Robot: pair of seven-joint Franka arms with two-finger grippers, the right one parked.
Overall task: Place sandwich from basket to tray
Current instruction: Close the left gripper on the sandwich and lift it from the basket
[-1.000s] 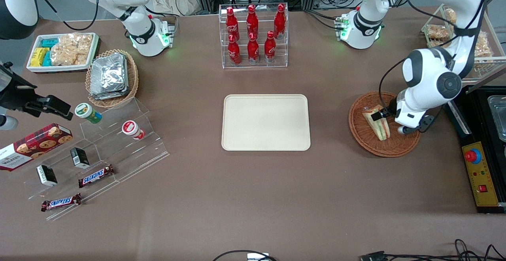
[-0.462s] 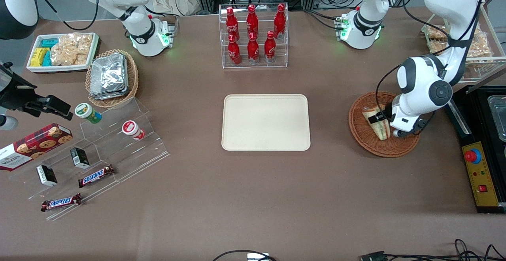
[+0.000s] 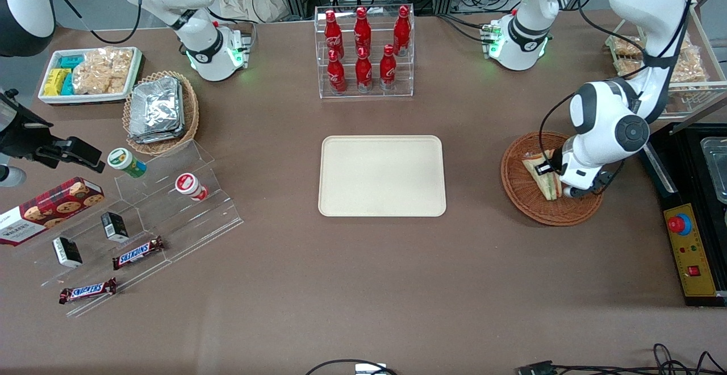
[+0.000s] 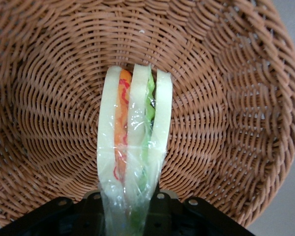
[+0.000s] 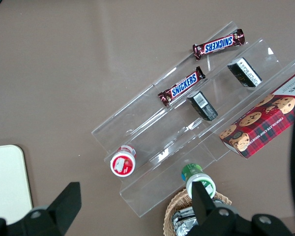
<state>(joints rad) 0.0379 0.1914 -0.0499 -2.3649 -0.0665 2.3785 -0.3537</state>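
Tool [image 3: 550, 171] down inside the basket [image 3: 519, 190], at the working arm's end of the desk [image 3: 363, 284], fingers clamped on the sandwich [image 3: 543, 175]. Sandwich on edge in clear wrap, three pale bread slices with orange and green filling, resting on the basket's weave [image 4: 226, 108]. Tray [image 3: 381, 175] bare at mid-desk, well apart from the basket.

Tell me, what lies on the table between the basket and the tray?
Nothing: in the front view only bare brown table separates the basket from the tray. The tool is down in the basket at the sandwich.
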